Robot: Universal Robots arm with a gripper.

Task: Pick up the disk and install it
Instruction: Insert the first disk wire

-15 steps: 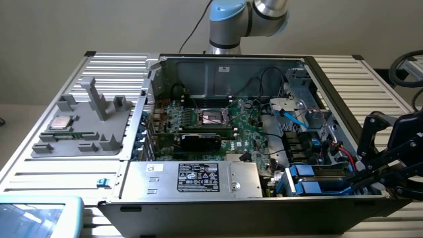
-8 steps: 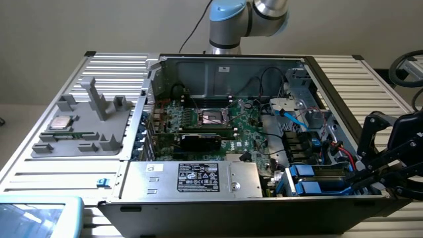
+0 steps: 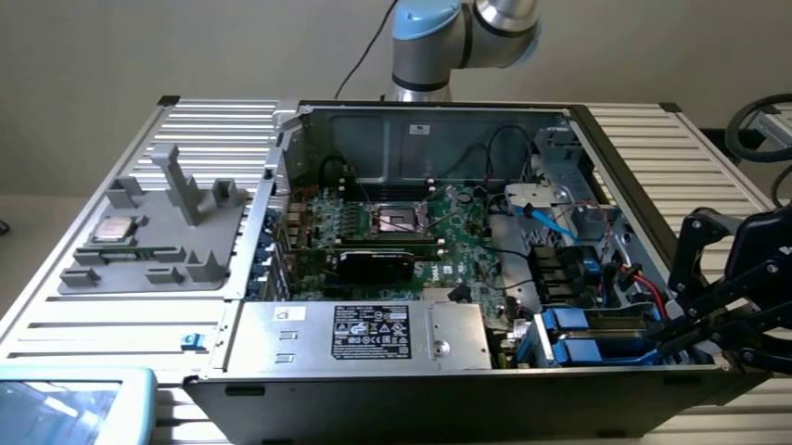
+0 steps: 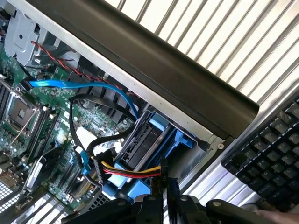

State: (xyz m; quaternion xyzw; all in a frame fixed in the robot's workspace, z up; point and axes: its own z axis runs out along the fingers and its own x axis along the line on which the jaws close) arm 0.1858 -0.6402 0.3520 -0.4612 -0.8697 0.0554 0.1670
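Note:
The disk [image 4: 140, 147] lies in the drive bay at a corner of the open computer case, with its bright blue rails [image 4: 180, 137] around it. In the exterior view its blue end tabs [image 3: 572, 320] show at the case's near corner on the exterior view's right. My gripper [image 4: 164, 191] hangs just outside that bay, with its thin black fingers [image 4: 158, 186] nearly closed, most likely on something between them. A yellow, red and black power lead [image 4: 133, 171] runs just beside the fingertips. From the exterior view's right, the gripper [image 3: 669, 336] reaches toward the bay over the case wall.
The black case wall [image 4: 177, 79] borders the bay. A blue data cable [image 4: 93, 86] and black leads cross the motherboard [image 3: 409, 232]. A silver box with a black label [image 3: 371, 332] fills the near side. A grey fixture [image 3: 161, 241] holds a square chip [image 3: 115, 229]. A keyboard [image 4: 271, 154] lies outside the case.

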